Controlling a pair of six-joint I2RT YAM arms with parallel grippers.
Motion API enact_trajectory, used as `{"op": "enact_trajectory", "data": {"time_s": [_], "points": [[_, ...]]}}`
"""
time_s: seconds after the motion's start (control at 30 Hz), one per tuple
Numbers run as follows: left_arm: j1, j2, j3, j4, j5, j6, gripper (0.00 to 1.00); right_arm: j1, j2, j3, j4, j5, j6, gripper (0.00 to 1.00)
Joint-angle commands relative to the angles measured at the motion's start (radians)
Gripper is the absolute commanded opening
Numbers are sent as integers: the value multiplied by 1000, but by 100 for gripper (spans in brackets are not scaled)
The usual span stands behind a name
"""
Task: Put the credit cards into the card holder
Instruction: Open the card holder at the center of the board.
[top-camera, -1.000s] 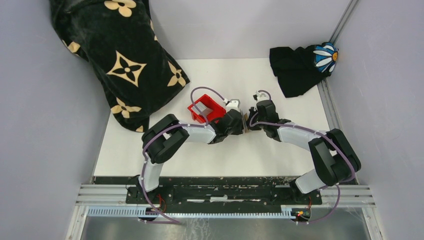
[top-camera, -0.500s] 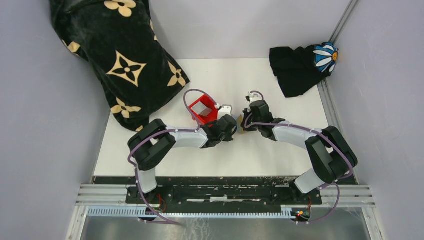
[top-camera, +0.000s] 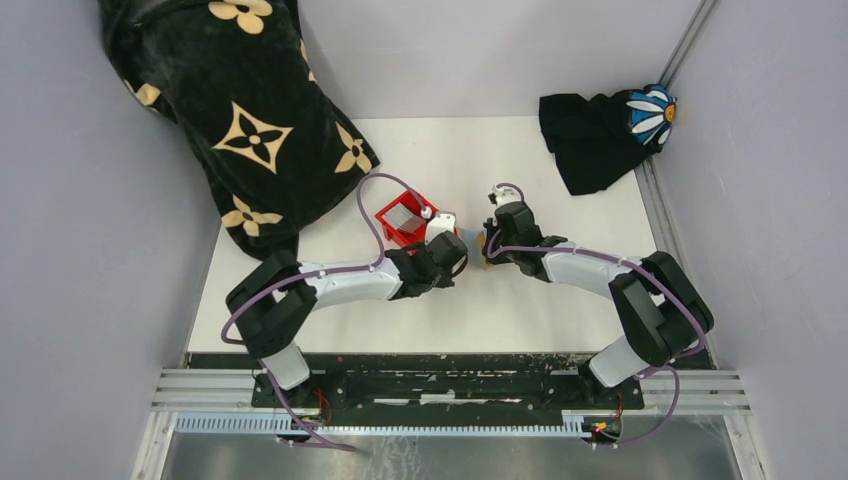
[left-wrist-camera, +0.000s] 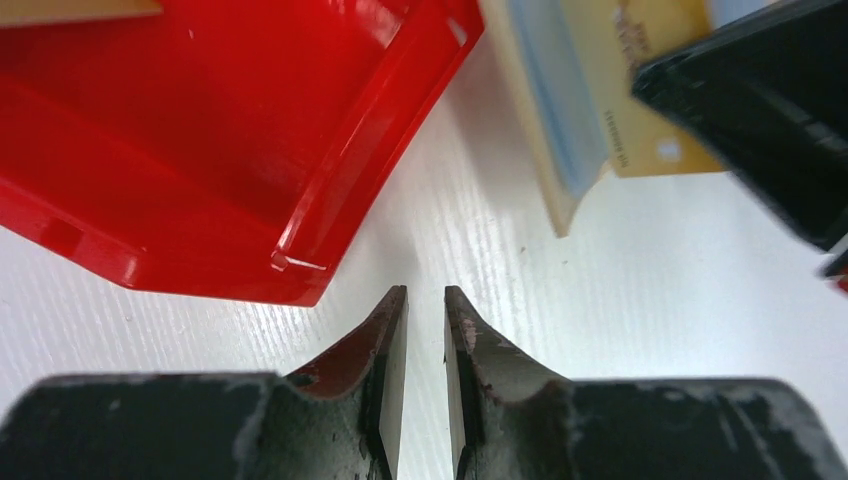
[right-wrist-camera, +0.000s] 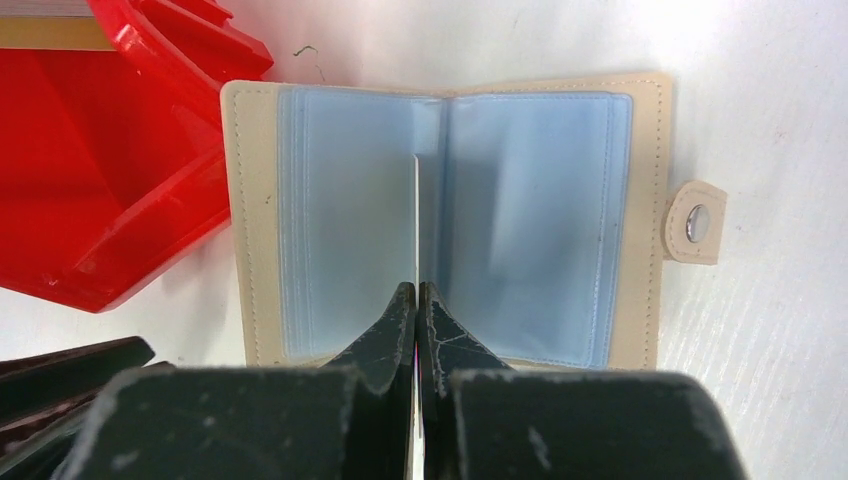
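The tan card holder (right-wrist-camera: 250, 200) lies open on the white table, its pale blue sleeves facing up; it also shows in the top view (top-camera: 481, 250). My right gripper (right-wrist-camera: 416, 287) is shut on a thin card (right-wrist-camera: 416, 200), seen edge-on and standing over the holder's middle fold. In the left wrist view this card (left-wrist-camera: 655, 110) looks yellowish with small print, next to the holder (left-wrist-camera: 560, 90). My left gripper (left-wrist-camera: 425, 292) is empty, its jaws only slightly apart, low over bare table between the red bin and the holder. A grey card (top-camera: 403, 213) lies in the red bin.
The red plastic bin (top-camera: 392, 227) (right-wrist-camera: 100, 200) sits just left of the holder, close to both grippers. A black patterned cloth (top-camera: 240, 110) fills the back left. A black cloth with a daisy (top-camera: 600, 130) lies at the back right.
My left gripper has drawn back left, away from the holder, and it has risen a little. The red bin has stayed in place. My right gripper has moved a little left.
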Motion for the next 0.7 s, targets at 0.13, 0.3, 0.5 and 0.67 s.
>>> {"op": "enact_trajectory", "data": {"time_s": [0.13, 0.3, 0.5, 0.67], "points": [[-7, 14, 108, 37, -78, 90, 29, 5, 6, 33, -51, 67, -26, 1], [-2, 128, 139, 10, -88, 97, 29, 4, -13, 33, -71, 88, -33, 1], [8, 144, 104, 15, -87, 90, 28, 5, -12, 39, -80, 93, -38, 1], [45, 156, 81, 28, -129, 97, 28, 5, -6, 43, -80, 85, -38, 1]]}}
